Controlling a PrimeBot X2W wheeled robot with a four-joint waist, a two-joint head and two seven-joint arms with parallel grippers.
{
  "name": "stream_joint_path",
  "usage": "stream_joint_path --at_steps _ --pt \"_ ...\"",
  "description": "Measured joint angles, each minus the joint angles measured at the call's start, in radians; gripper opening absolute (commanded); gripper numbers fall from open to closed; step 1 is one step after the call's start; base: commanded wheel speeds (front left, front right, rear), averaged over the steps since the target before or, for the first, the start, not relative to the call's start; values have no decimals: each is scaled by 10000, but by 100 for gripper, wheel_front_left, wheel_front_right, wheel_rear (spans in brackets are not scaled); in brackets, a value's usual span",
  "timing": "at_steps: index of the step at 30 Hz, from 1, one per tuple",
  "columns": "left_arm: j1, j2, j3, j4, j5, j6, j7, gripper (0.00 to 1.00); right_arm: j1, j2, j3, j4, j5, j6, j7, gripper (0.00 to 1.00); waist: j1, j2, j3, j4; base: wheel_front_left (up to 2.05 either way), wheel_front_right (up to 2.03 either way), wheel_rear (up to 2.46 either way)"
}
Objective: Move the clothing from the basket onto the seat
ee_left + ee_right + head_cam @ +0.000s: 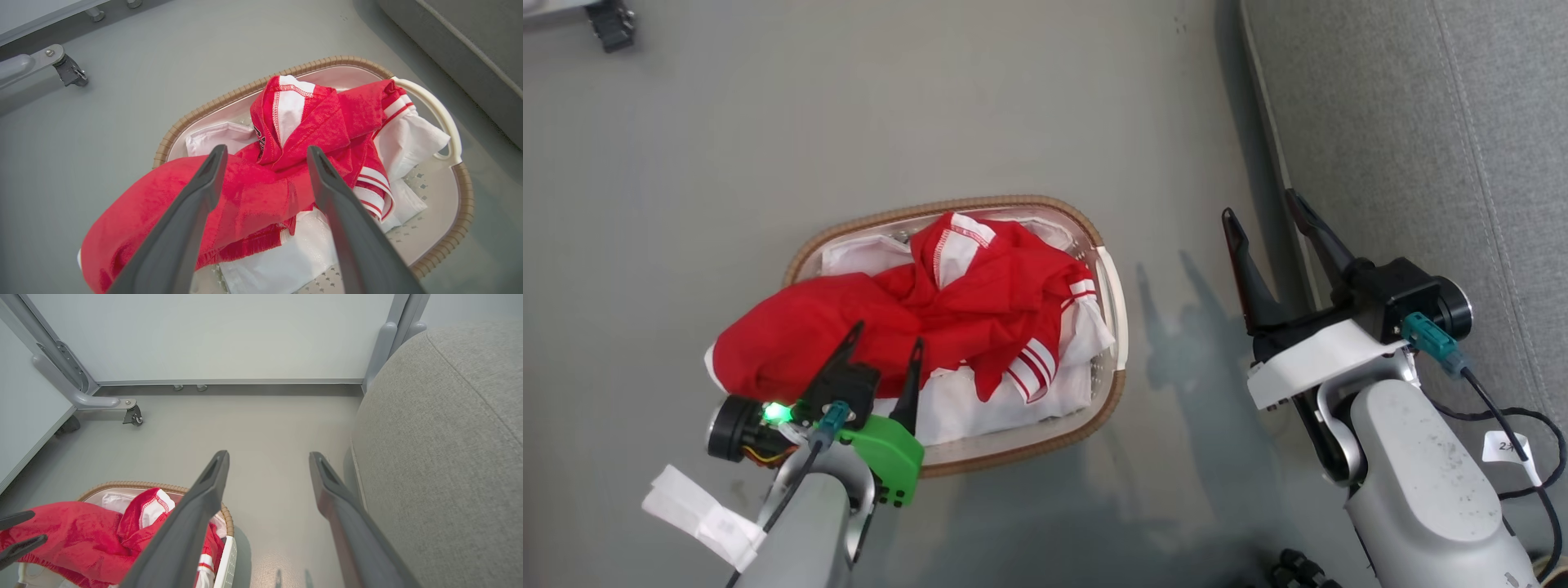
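Only partly legible mark: a handwritten "2" plus an unclear stroke on the white tag tied to the black cable behind the right fingers; black print on the clothing, between the left fingers, is unreadable.

The basket stands on the floor, the clothing in it atop the cloth liner, spilling over the basket's left rim. The seat lies right of the basket, apart. The left gripper hangs over the basket's near-left edge; the right gripper is between basket and seat.
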Motion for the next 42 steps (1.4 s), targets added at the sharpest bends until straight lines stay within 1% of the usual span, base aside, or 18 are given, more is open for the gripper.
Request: stream_joint_path --at_steps 9,11,13,17,20,27,32,38,42 --pt "-1059 410 -765 1626 604 25 -2 100 -171 142 84 -8 58 0 0 100 -1 0 737 -427 0 0 0" --pt "-1339 523 -1126 2080 813 -21 0 100 -180 169 107 13 61 0 0 100 -1 0 891 -492 0 0 0" --pt "-1613 679 -1670 2495 1308 -109 -2 100 -203 174 121 23 75 0 0 100 -1 0 1021 -532 0 0 0" --pt "-2137 794 -2337 3379 1854 -94 -2 100 -275 217 192 36 73 0 0 100 -1 0 1239 -599 0 0 0" --pt "-2551 805 -2709 3854 2104 36 0 100 -355 261 274 36 71 0 0 100 -1 0 1364 -640 0 0 0" --pt "-3452 815 -3250 5095 2587 545 165 100 -422 332 435 31 73 0 0 100 -1 0 1650 -708 0 0 0" --pt "-4016 848 -3578 5482 2911 922 489 100 -561 364 506 12 79 0 0 100 -1 0 1893 -762 0 0 0" --pt "-4541 957 -3770 5695 2987 920 1342 100 -610 383 585 -15 140 0 0 100 -1 0 2235 -821 0 0 0" --pt "-4844 986 -3825 5745 2966 874 1624 100 -711 389 625 -27 169 0 0 100 -1 0 2480 -854 0 0 0"
